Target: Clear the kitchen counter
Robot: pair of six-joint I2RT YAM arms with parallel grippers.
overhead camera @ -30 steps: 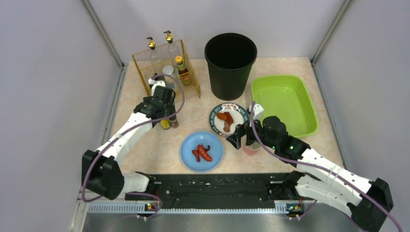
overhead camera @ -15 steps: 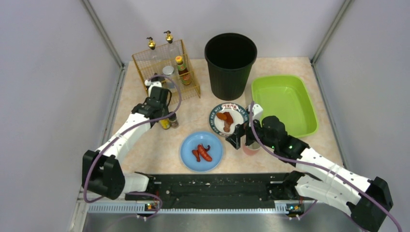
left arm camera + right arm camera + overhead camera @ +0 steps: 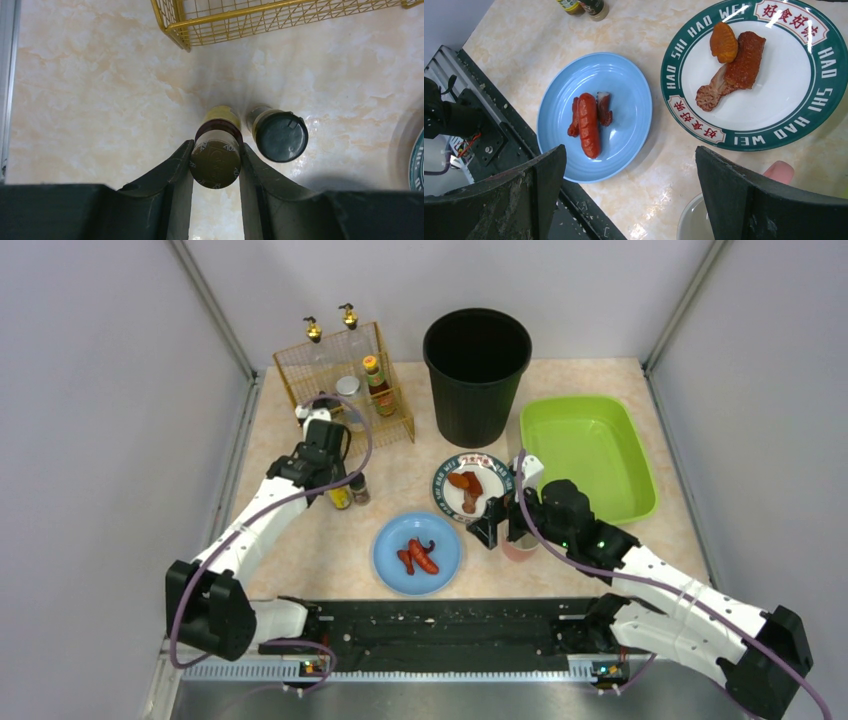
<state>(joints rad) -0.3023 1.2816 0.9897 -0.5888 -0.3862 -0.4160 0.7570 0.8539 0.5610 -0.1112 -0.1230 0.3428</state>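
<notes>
The left gripper [image 3: 216, 150] pinches the brown cap of a yellow-labelled seasoning bottle [image 3: 216, 162], which stands on the worktop [image 3: 300, 540] just near of the gold wire rack [image 3: 280, 15]. The worktop runs under everything and carries a lot: two bottles, two plates of food, a cup, the rack, a black bin [image 3: 476, 370] and a lime-green tray [image 3: 590, 455].

The main risk is the grip's height. The fingers hold only the cap, so the body hangs free below and could probably swing or twist out on a lift, more so if the cap is smooth.

The second risk is the dark-capped bottle [image 3: 281, 136] just right of the held one. The right-hand finger fills the narrow gap between them, so any sideways drift while rising could tip it over and send it rolling toward the green-rimmed plate [image 3: 754, 75].

If the bottle is meant for the rack, its base has to clear the wire rim; catching it could yank the bottle loose or shove the rack.

The right gripper [image 3: 629, 152] is spread wide and holds nothing, near the green-rimmed plate. A pink cup [image 3: 779, 172] sits low by its right-hand finger. A careless descent there could knock the cup into the plate beside it.
</notes>
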